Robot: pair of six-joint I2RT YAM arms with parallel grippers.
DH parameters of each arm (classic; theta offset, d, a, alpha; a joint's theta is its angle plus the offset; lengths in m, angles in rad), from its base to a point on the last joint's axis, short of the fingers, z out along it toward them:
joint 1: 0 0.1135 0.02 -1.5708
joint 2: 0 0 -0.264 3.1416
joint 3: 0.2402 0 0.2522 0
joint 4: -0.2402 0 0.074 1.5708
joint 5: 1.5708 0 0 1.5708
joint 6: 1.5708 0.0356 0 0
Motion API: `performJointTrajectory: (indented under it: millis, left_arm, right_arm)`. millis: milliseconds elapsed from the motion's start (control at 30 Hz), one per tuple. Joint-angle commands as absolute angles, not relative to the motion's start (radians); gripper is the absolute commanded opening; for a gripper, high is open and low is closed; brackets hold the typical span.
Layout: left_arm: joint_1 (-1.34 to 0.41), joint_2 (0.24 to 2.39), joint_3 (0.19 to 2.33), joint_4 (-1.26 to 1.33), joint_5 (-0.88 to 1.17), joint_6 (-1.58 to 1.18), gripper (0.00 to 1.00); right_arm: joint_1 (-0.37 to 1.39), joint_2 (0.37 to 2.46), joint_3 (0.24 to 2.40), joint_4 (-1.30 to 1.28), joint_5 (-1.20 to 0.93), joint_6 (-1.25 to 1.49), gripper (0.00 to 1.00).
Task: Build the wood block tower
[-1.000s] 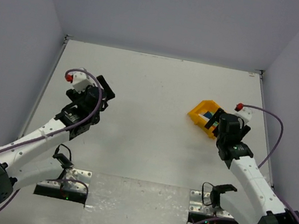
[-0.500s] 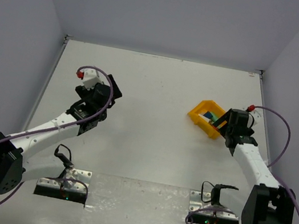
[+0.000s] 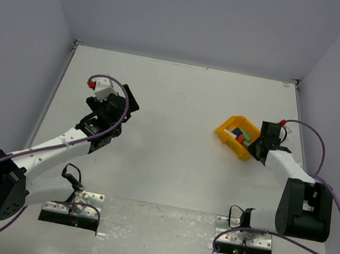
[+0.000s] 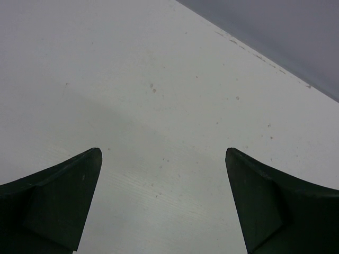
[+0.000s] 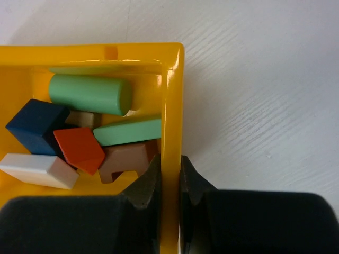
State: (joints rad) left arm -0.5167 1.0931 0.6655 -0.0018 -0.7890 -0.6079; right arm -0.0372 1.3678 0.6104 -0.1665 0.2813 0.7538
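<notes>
In the top view I see no tower anywhere on the surface (image 3: 182, 96). The blocks (image 3: 240, 138) all lie in the yellow bin (image 3: 225, 130) on the right side, with my right hand (image 3: 259, 146) at the bin's wall. My left hand (image 3: 125, 102) hovers well apart, on the left. In the left wrist view its fingers stand wide, holding nothing, with only the surface under them. In the right wrist view the right hand is pinched narrow on the bin's wall, one finger inside and one outside. The green cylinder (image 5: 90, 94), dark blue block (image 5: 36, 124), red block (image 5: 79, 150), brown block (image 5: 127, 161) and white block (image 5: 37, 170) lie loose inside. I judge the building is not begun: every block must come out and be stacked.
</notes>
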Motion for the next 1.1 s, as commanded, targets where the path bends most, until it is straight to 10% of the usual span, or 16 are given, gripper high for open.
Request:
performJointTrajectory:
  millis: [0,1067]
  left_arm:
    - [-0.517,1.077,0.692,0.032,-0.783,-0.600,1.00]
    - [-0.518,1.058,0.689,0.033,-0.654,-0.591,1.00]
  right_arm:
    - [-0.040,1.356,0.660,-0.146,0.276,0.701,0.05]
    - [0.586,1.476,0.871,0.182,1.096,-0.409,0.00]
